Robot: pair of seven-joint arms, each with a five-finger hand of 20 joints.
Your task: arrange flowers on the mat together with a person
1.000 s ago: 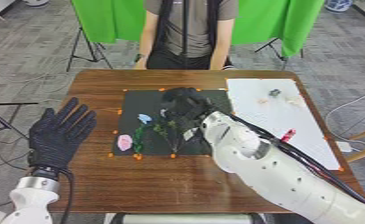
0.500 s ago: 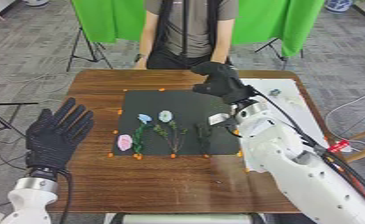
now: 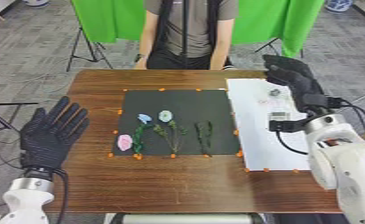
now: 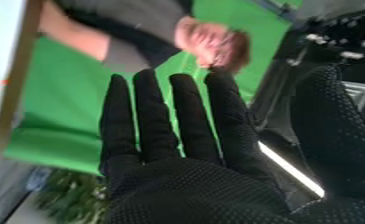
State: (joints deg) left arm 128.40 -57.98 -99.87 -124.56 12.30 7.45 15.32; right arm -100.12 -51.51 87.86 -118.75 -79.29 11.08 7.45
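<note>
In the head view my right hand (image 3: 292, 77) is above the far right part of the white sheet, with nothing held. My left hand (image 3: 52, 135) is held open above the table's left edge, left of the mat. On the black mat (image 3: 183, 97) are a pink flower (image 3: 125, 142), a light blue flower (image 3: 145, 118) and a pale flower (image 3: 165, 116), with green stems (image 3: 175, 138) toward the near edge. Right of them lies a dark green stem piece (image 3: 204, 137). In the right wrist view my right hand (image 4: 192, 192) has its fingers straight and thumb apart.
The white sheet (image 3: 258, 125) lies right of the mat, with small pale and grey-green bits (image 3: 274, 93) near its far end. Orange markers line both. Brown table (image 3: 183, 185) wood shows on the near side.
My right hand has moved off the mat to the right, over the white sheet, uncovering the pale flower and the dark green stem piece. My left hand has barely moved.
</note>
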